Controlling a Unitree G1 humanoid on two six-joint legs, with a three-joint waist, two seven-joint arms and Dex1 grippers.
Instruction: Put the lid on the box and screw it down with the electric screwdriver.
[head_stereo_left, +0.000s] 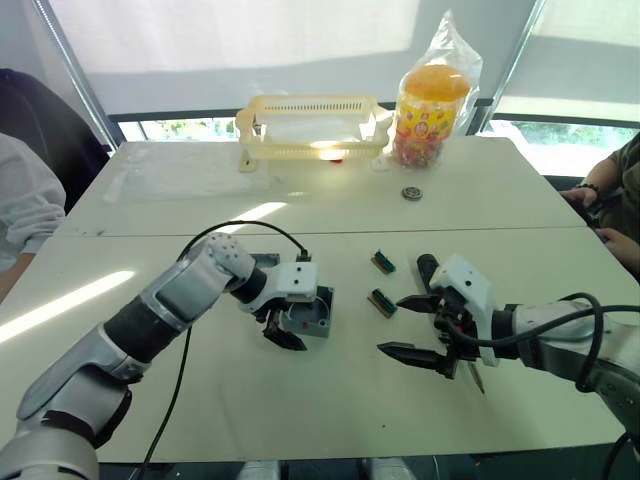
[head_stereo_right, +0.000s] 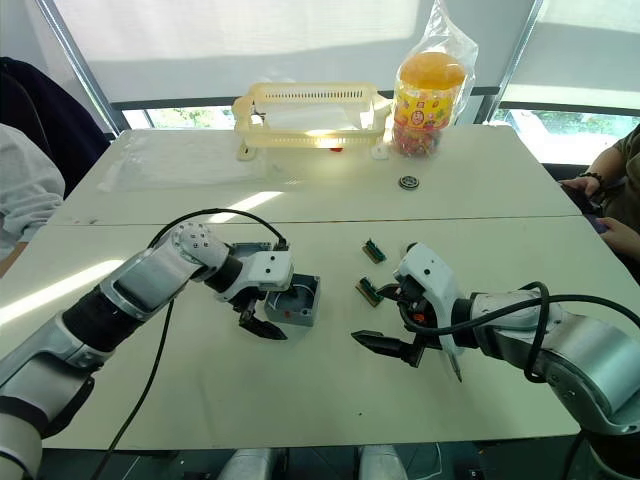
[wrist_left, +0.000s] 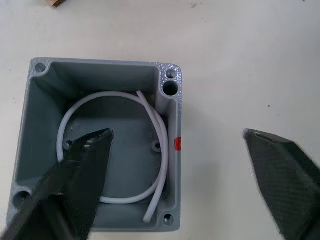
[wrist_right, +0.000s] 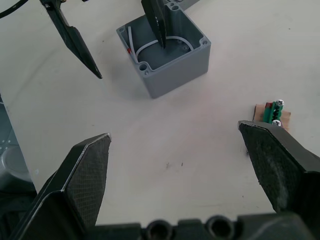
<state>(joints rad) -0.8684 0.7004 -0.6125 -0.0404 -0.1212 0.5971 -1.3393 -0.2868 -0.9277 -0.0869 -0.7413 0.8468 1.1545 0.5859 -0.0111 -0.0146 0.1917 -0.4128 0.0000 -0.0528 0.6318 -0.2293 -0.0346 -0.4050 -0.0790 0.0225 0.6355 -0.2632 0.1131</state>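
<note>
Box (wrist_left: 100, 150) grey, open-topped, white wire looped in its hollow, small red mark on one wall, sits mid-table (head_stereo_left: 300, 400) w/ no lid on. Left gripper (head_stereo_right: 262, 322) spread wide over it, one finger (wrist_left: 80, 175) dipping inside, other outside the wall, gripping nothing. Right gripper (head_stereo_right: 392, 322) also wide apart, empty, hovering near two small green pieces (head_stereo_left: 382, 283). Bare tabletop between both grippers, front edge close

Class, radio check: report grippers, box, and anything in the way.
Left gripper open, one finger inside the open box. Right gripper open, empty, beside the box. White cord coiled in the box; lid not on.
</note>
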